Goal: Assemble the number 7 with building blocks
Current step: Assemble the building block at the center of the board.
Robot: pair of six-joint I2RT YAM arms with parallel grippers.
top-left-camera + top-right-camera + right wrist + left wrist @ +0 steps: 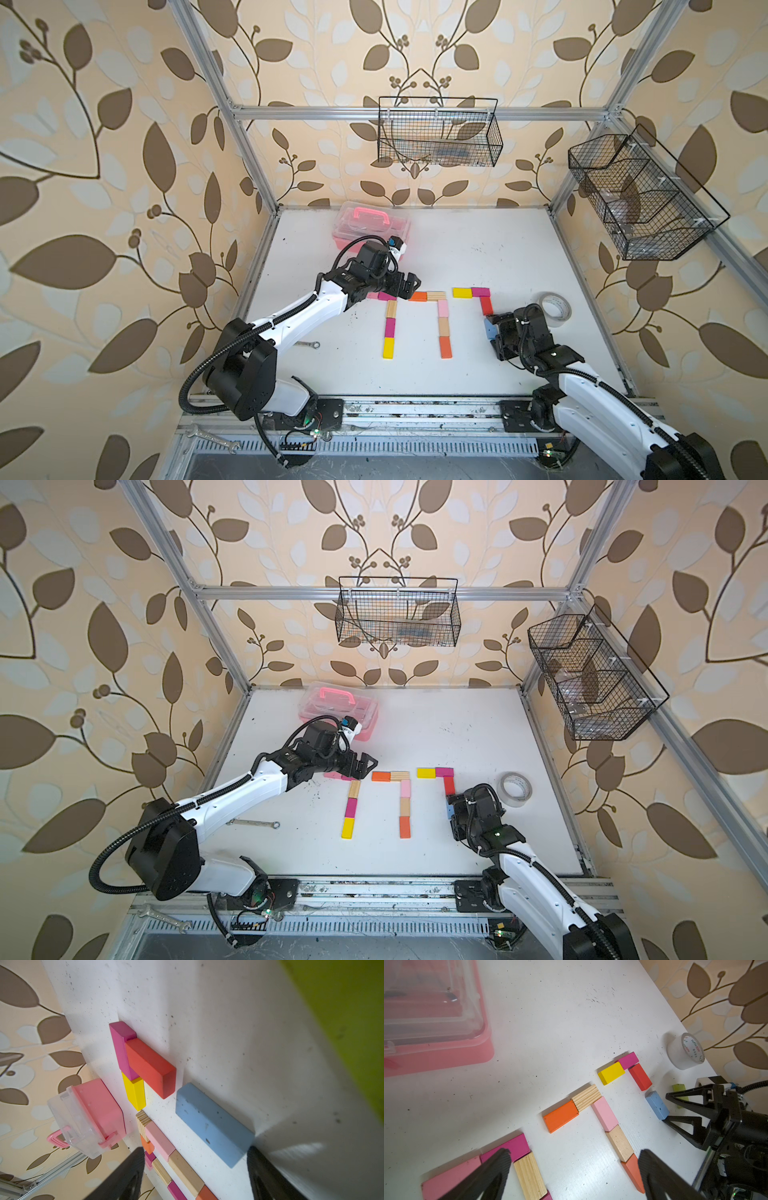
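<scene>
Blue block (207,1122) just ahead of open, empty right tool (195,1150), long axis parallel to red block (149,1066) but offset sideways; open left tool (574,1152) well apart

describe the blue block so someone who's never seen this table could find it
On the white table, find the tape roll on the right side. Just left of it a yellow block, a magenta block and a red block form a corner. The blue block lies just past the red one's near end, the only blue piece.
</scene>
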